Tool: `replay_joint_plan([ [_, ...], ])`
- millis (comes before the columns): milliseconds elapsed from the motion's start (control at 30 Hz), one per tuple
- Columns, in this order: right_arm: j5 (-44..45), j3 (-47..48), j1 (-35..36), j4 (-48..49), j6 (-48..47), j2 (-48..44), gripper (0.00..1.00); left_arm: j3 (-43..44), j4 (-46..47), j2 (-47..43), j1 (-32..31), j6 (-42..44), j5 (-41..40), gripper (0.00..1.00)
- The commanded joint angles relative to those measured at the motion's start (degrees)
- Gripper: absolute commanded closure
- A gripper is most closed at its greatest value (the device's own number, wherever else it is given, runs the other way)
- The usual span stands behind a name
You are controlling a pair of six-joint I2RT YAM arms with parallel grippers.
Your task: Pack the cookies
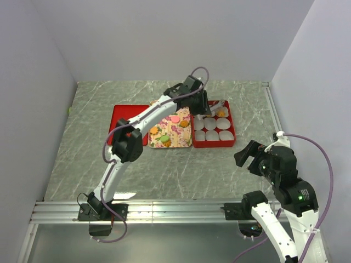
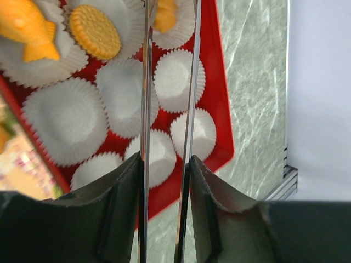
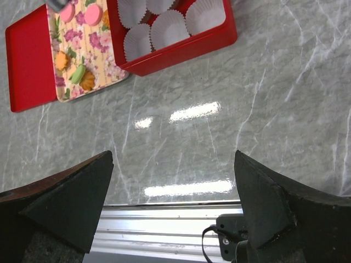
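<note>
Cookies (image 3: 93, 13) are found in 2 places. Loose ones, small and rounded in pink, orange and green, lie on the cream floral tray (image 3: 82, 44), just left of the left claw (image 2: 170, 49). Packed ones sit in pleated white paper cups (image 2: 178, 79) inside the glossy red box (image 2: 216, 109), directly under that claw. To its left are an orange fish-shaped piece (image 2: 27, 27) and a round golden biscuit (image 2: 94, 32) with a scalloped, dotted face. A 3rd orange piece (image 2: 164, 13) shows between its blades.

Left claw: 2 thin, mirror-bright blades parted by a narrow gap. They appear to pinch nothing, though the tips run out of view.

Right claw (image 3: 173, 159): dark wedge-shaped fingers spread wide with nothing between them, over the veined grey marble table (image 3: 247, 109). The box lies ahead of it, to its left. A flat red lid (image 3: 30, 60) lies on the tray's far side from both claws.
</note>
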Motion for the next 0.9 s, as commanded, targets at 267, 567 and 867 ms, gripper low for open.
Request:
replay_joint_plan([
  [267,1.54,-1.25,0.5,4.01,1.69,-0.86,0.03,-5.77,-6.99,-22.53,5.39,7.24,-6.59,0.58],
  [567,1.72,-2.04,0.5,5.42,0.99,-0.6,0.03,-27.12,-16.65,-34.84,5.92,11.03,-23.1,0.64],
  [867,1.1,-2.48,0.5,5.77,0.38,-0.69,0.03,-37.77,-17.11,-38.98,4.96,11.73,-26.9,0.56],
])
